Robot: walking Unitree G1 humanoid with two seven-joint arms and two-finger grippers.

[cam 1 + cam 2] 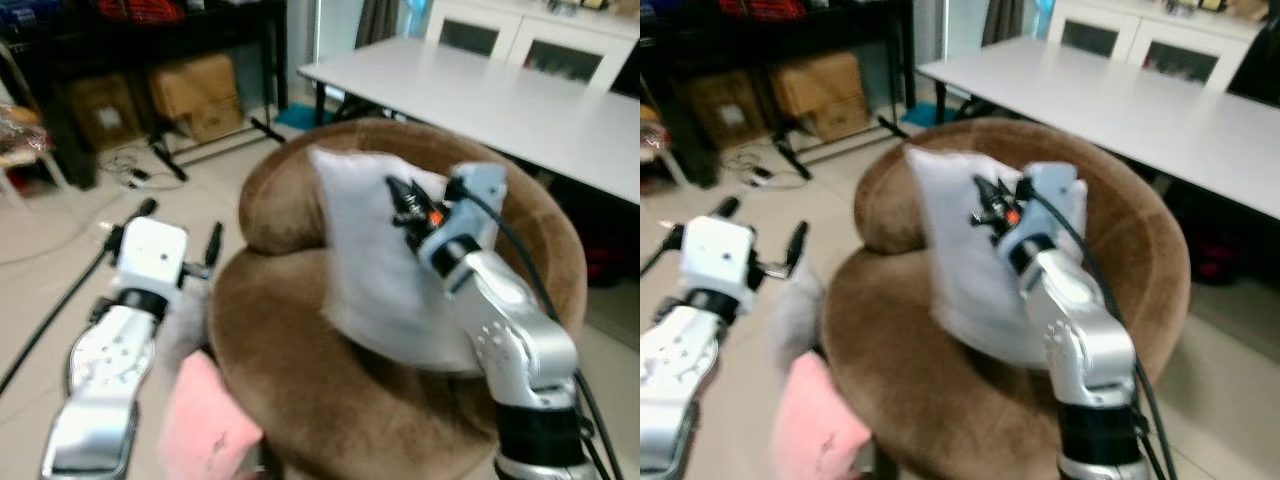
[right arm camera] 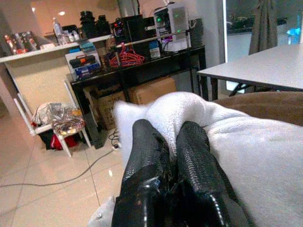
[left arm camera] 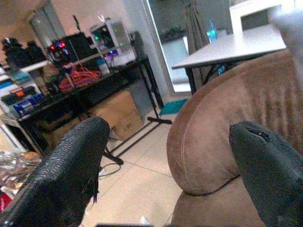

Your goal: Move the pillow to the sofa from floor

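Right wrist view reveals right gripper (image 2: 173, 151) pinching white pillow (image 1: 375, 270); left gripper (image 3: 175, 165) spread.

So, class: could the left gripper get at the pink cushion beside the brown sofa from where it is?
Probably yes. The left gripper is open and holds nothing, and the pink cushion lies just below it beside the sofa, with only a grey fuzzy item between them.

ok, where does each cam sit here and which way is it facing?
Left and right eye: head stereo pair, looking forward and down at the brown sofa; both silver arms show.
Left wrist: looks along the open left gripper at the sofa back.
Right wrist: looks along the right gripper, shut on the white pillow.
Shared: the sofa, the white table, the dark shelving.
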